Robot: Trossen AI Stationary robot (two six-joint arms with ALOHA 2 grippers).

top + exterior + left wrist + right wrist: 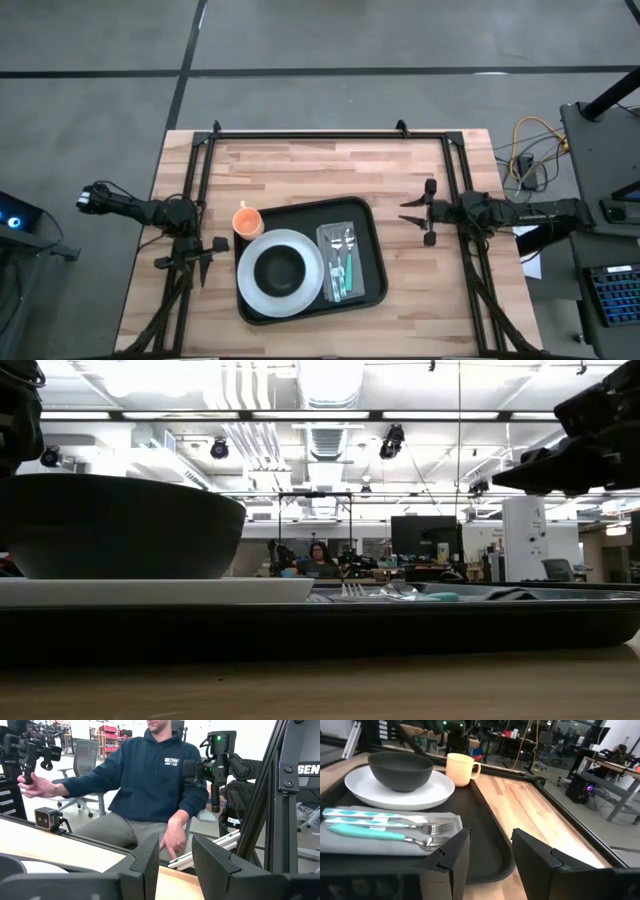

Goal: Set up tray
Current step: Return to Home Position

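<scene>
Two tools, both empty: the left tool (174,851) sits by the bench's (420,160) left edge, fingers spread; the tray (373,270) lies flat mid-bench, with a cup (246,221) at its back-left corner, a white plate (252,284) under a dark bowl (280,267), then cutlery (342,262) on a grey napkin (324,240); the right tool (491,840) waits near the tray's right side, fingers spread too. I'd guess the tray's stiff, slick plastic, heavier loaded, and the load can slide, so grab the raised rim at both short ends and keep it level; only readable writing is a cut-off "SEN" on the frame (285,795).
</scene>
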